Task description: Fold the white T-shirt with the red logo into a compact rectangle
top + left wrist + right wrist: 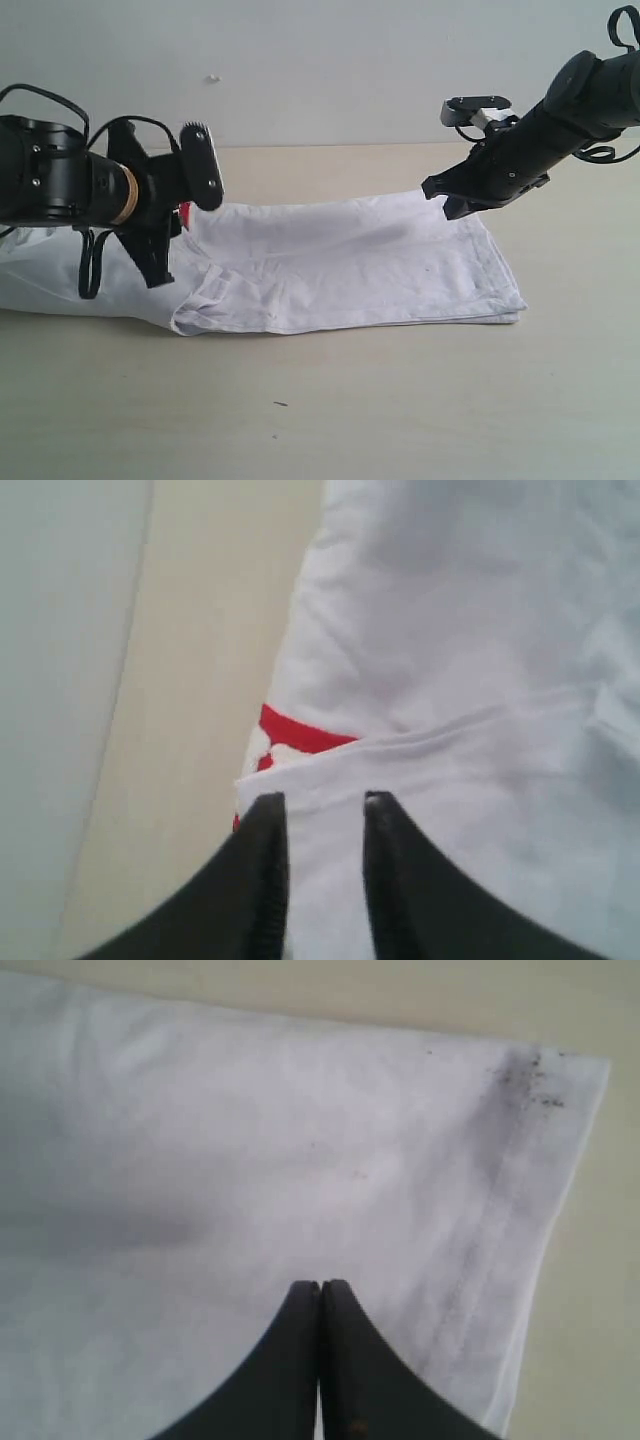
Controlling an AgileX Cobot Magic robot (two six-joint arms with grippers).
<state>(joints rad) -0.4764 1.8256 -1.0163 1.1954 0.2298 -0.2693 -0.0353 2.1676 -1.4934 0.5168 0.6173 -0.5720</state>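
The white T-shirt (340, 265) lies on the table as a long folded band, its hem end at the right. A sliver of the red logo (295, 735) peeks out under a folded edge, and shows beside my left gripper (180, 215) as the red logo (185, 210). In the left wrist view the left gripper (325, 800) is open, with white cloth (450, 630) behind the gap and nothing pinched. My right gripper (450, 205) hangs at the shirt's far right corner. Its jaws (320, 1285) are pressed together over the flat cloth (250, 1140), with no fabric seen between them.
The pale wooden table (400, 400) runs out in front of the shirt and to the right of the hem. A grey wall (320, 70) stands behind the table. Dark specks mark the shirt's hem corner (520, 1075).
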